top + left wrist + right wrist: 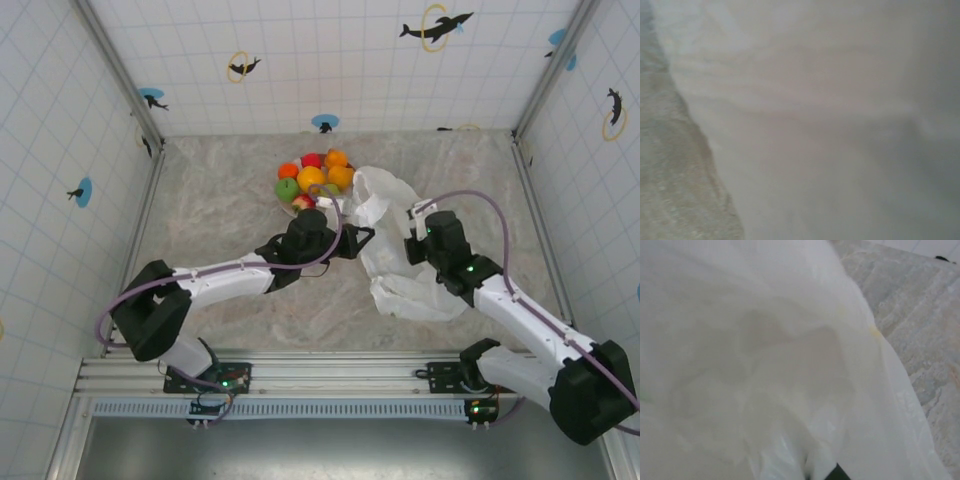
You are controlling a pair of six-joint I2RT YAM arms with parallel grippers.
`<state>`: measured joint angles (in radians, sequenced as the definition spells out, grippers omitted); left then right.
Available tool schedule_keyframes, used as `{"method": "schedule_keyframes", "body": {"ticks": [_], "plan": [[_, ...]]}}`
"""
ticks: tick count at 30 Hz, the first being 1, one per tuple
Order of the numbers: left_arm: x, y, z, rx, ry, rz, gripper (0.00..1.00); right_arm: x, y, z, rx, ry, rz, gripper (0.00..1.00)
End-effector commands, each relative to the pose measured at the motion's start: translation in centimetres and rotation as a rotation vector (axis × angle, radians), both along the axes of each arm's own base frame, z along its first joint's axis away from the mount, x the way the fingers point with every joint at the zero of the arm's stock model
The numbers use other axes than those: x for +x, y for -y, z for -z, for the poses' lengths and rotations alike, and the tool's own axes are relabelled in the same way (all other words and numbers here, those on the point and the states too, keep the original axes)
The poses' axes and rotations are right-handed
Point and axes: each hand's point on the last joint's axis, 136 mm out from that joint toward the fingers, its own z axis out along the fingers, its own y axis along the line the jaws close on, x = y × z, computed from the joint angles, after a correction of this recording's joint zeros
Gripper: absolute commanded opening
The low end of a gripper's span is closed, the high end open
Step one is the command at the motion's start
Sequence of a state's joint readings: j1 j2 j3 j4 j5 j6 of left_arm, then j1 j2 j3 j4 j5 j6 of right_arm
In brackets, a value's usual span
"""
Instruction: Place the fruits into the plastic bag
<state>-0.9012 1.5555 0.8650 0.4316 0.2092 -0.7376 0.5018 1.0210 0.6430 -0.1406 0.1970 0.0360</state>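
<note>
Bag (395,280) is pinched by closed left fingers (350,238) and right fingers (413,214); fruits (315,178) lie just far-left, nearer the left arm.

A heap of small glossy round fruits (316,177) lies on a pale round plate (284,203) just above the centre of the top view, on the mottled stone-pattern table (220,190). The large crinkly white thin-film plastic bag (405,285) lies just right of the plate and runs down towards the lower right. The left gripper (352,240) is at the bag's left edge, below the fruits, and the right gripper (414,222) is at its right edge.
</note>
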Motion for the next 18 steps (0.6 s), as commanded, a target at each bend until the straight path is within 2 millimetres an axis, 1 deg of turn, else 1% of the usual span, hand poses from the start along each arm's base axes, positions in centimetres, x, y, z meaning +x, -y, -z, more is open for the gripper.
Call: {"method": "schedule_keyframes", "body": {"ticks": [1,5,7,9,11,14,16,18], "plan": [[2.2,-2.0,4.7,0.2,0.007,-0.109,0.0,0.8,0.8,-5.0,0.093,0.067,0.041,0.0],[4.0,-3.9,8.1,0.37,0.031,-0.201,0.0,0.8,2.6,-6.7,0.124,0.043,0.091,0.0],[4.4,-5.0,9.6,0.431,0.032,-0.233,0.0,1.0,3.5,-7.7,0.143,0.046,0.116,0.0],[4.7,-5.8,11.0,0.489,0.031,-0.256,0.0,1.2,4.2,-8.2,0.176,0.044,0.137,0.0],[4.6,-6.2,11.9,0.515,0.025,-0.264,0.0,1.5,4.4,-8.0,0.213,0.032,0.144,0.0],[4.0,-6.0,12.3,0.507,0.017,-0.226,0.0,1.7,3.6,-6.6,0.266,-0.016,0.12,0.0],[3.2,-5.6,11.7,0.465,0.026,-0.183,0.19,1.8,3.2,-5.5,0.287,-0.05,0.108,0.0],[2.1,-5.4,10.6,0.406,0.039,-0.135,0.41,1.9,3.1,-4.6,0.306,-0.079,0.113,0.0]]}}
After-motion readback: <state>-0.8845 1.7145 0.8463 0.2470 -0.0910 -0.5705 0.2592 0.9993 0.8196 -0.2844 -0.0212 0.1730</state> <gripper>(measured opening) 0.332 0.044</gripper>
